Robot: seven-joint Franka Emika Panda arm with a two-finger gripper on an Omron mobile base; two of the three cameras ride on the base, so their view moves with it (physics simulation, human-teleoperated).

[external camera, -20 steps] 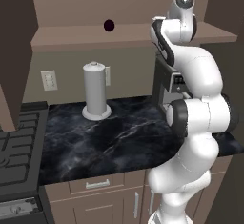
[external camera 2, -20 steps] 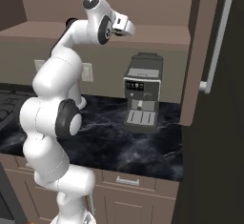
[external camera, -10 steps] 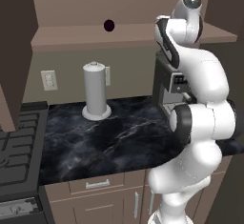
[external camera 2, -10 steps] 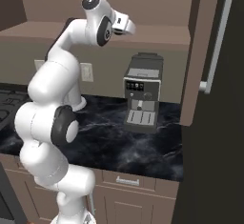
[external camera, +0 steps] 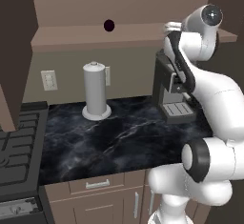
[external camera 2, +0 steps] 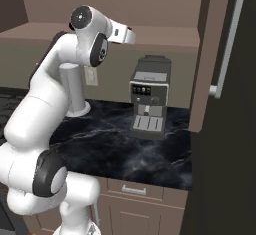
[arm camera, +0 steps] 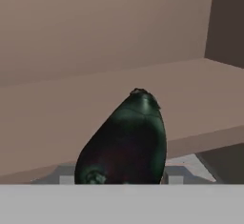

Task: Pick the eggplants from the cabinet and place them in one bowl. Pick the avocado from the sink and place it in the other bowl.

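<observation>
Hand view — dark eggplant (arm camera: 125, 142) sits close in front of the camera, just above the gripper, with the brown cabinet shelf (arm camera: 95, 99) behind it.
The eggplant appears to be held in the gripper — the fingertips show on either side of it. In the left base view a second eggplant (external camera: 109, 25) lies on the open cabinet shelf (external camera: 71, 38), well left of the raised arm. Below, on the black marble counter (external camera: 119, 137), a white paper-towel holder (external camera: 95, 90) stands upright, with a coffee machine (external camera 2: 149, 99) to its right.
</observation>
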